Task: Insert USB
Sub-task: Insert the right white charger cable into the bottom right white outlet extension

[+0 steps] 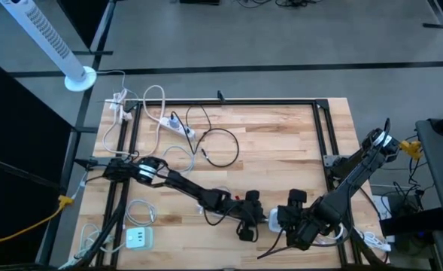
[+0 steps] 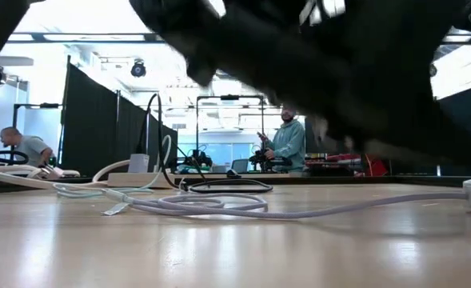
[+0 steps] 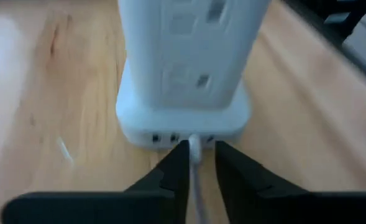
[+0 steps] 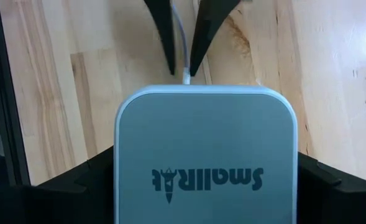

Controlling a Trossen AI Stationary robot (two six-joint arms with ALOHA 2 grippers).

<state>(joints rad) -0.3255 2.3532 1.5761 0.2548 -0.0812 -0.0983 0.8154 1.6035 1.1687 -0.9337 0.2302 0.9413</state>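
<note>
Your USB plug (image 3: 194, 144) sat seated in the white power strip (image 4: 204, 155), lower centre of the high view. Left end effector (image 3: 195, 155) flanked the cable, loosened; right end effector (image 1: 300, 218) clasped the strip. Withdrawal remained.

Overall light: we see even, bright overhead light on the counter (image 1: 281, 143), with only soft, short shadows beside the cables.
Glare: in the low view we see a broad pale sheen on the counter's near surface, and the ceiling lights beyond it blown out white.
Blur, low view: the dark arm mass above the counter is out of focus; we cannot make out its parts.
Blur, left wrist view: the white charger block (image 3: 186, 74) is soft, its ports smeared.
Sharpness, right wrist view: we read the charger block's grey face crisply, wood grain beside it clear.
Dim areas: black curtains left of the counter stay dark.
</note>
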